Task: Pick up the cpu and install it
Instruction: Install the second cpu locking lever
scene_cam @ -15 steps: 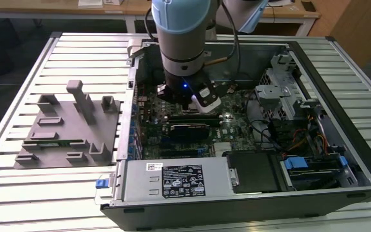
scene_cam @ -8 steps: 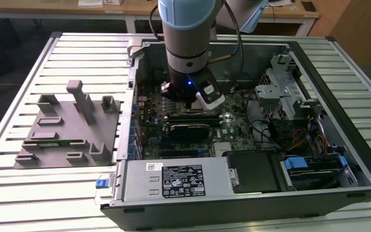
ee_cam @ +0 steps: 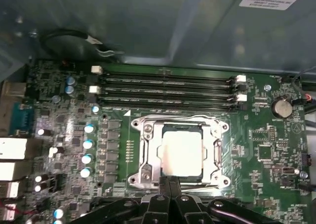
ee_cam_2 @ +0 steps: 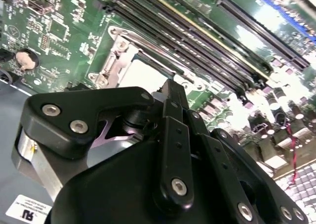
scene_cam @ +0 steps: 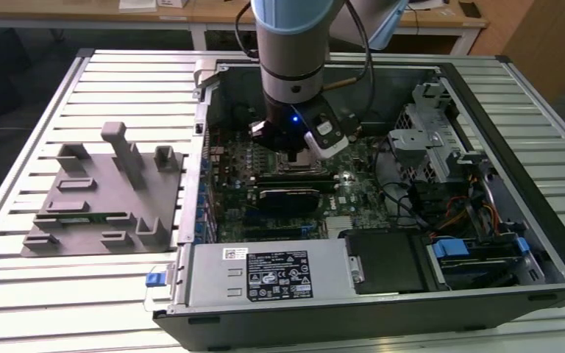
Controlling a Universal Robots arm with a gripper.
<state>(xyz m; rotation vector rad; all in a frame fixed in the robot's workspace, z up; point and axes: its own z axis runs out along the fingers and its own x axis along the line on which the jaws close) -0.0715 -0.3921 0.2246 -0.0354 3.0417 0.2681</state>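
Observation:
The cpu (ee_cam: 181, 155) is a pale silvery square lying flat inside the metal socket frame (ee_cam: 143, 157) on the green motherboard; in the second wrist view the cpu (ee_cam_2: 140, 75) shows just beyond the fingertips. My gripper (ee_cam: 170, 183) hangs directly over the socket's edge, its two black fingers (ee_cam_2: 170, 98) pressed together with nothing between them. In the exterior view my gripper (scene_cam: 297, 156) is lowered into the open computer case (scene_cam: 518, 220), close above the board.
Four memory slots (ee_cam: 168, 90) run alongside the socket. A power supply (scene_cam: 263, 276) and drive bays (scene_cam: 479, 254) fill the case's near side, with cables at the exterior view's right. A grey tray (scene_cam: 96, 213) with upright pegs lies outside the case on the slatted table (scene_cam: 47, 294).

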